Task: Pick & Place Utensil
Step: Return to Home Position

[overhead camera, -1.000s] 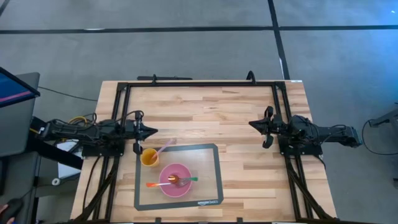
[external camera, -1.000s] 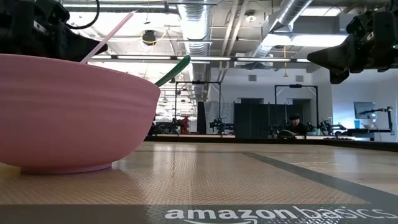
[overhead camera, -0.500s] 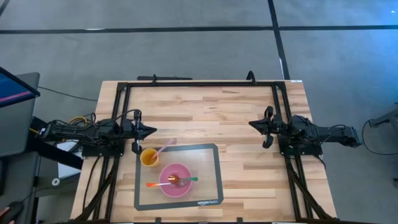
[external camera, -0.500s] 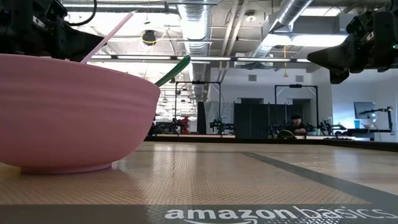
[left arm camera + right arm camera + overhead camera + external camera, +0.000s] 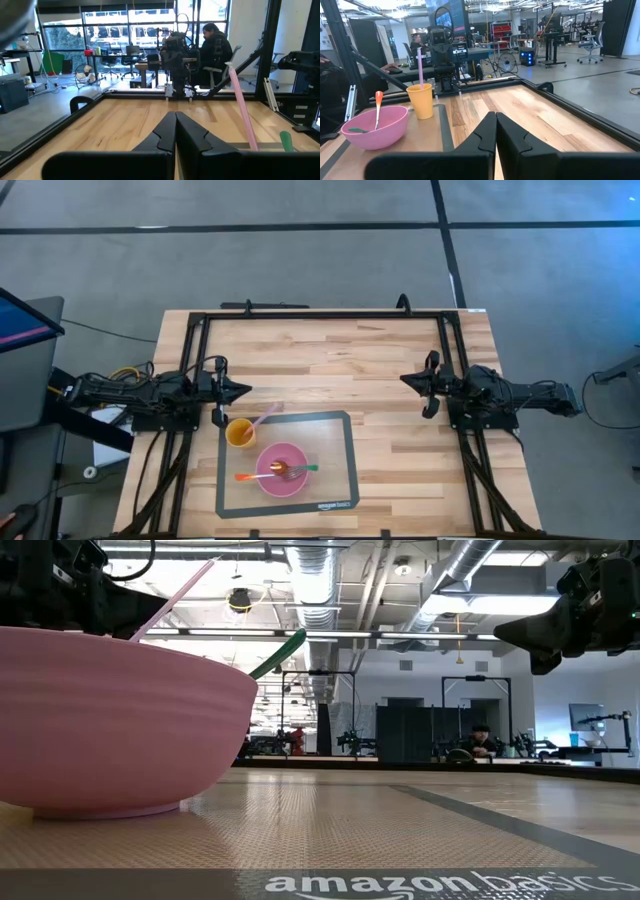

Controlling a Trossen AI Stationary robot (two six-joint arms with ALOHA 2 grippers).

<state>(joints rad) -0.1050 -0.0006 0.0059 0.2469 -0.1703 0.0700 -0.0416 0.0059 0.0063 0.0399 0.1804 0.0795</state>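
the thin pink plastic straw (image 5: 266, 415) leans in the small yellow plastic cup (image 5: 240, 432). the cup stands on the dark-edged transparent mat (image 5: 330, 460), just up and to the left of the round pink plastic bowl (image 5: 285, 488). the green plastic spoon (image 5: 308, 468) rests in that bowl beside an orange-handled utensil (image 5: 245, 477). none of these has shifted in the last second.

what has changed is small. your left gripper (image 5: 247, 391), a second ago a touch lower, has stayed near its base at the left edge of the pale wooden table (image 5: 330, 360). it has sat there for the last half second, fingers pressed together on nothing. your right gripper (image 5: 403, 379) has not stirred at the right side, well apart from the mat, its fingers likewise closed and empty.

by the look of it the place setting is finished and both arms are at, or all but at, their rest pose. little remains for you but to confirm home.
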